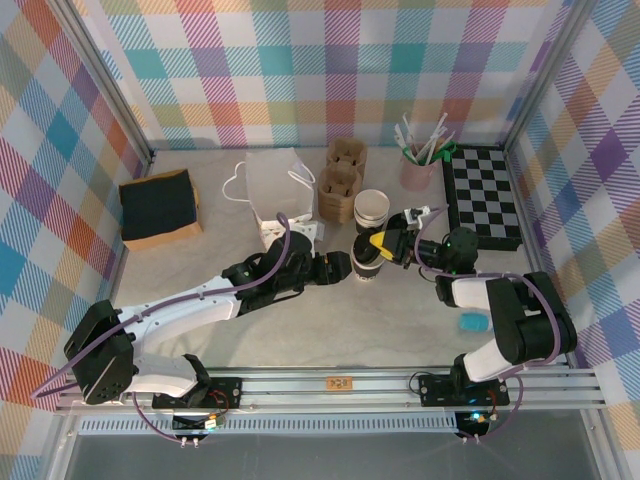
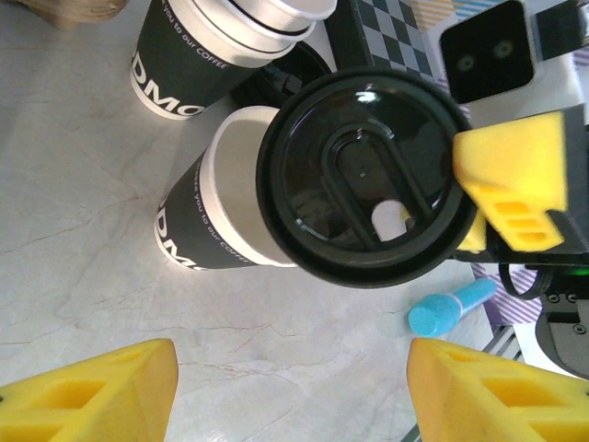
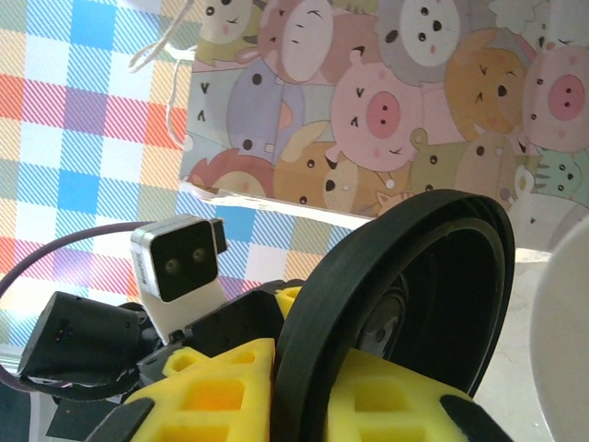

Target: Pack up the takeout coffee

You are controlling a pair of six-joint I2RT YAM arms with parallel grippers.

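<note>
Right hand (image 2: 492, 198) clamped on rim of lid (image 2: 363, 175), holding it at mouth of coffee cup (image 2: 207, 226). Lid looks offset, not pressed flush; cannot tell for sure. Left hand (image 2: 293, 373) open, fingers spread to left of cup, not touching. Cup upright on worktop (image 1: 300, 320), just in front of stack of cups (image 1: 371, 208). White bag (image 1: 275, 185) stands apart, back-left. Judgement: lidding underway. Sealing, then moving cup into bag, not yet done.

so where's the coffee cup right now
Top view: the coffee cup stands just right of centre, nearside of the cup stack and left of the checkerboard.
</note>
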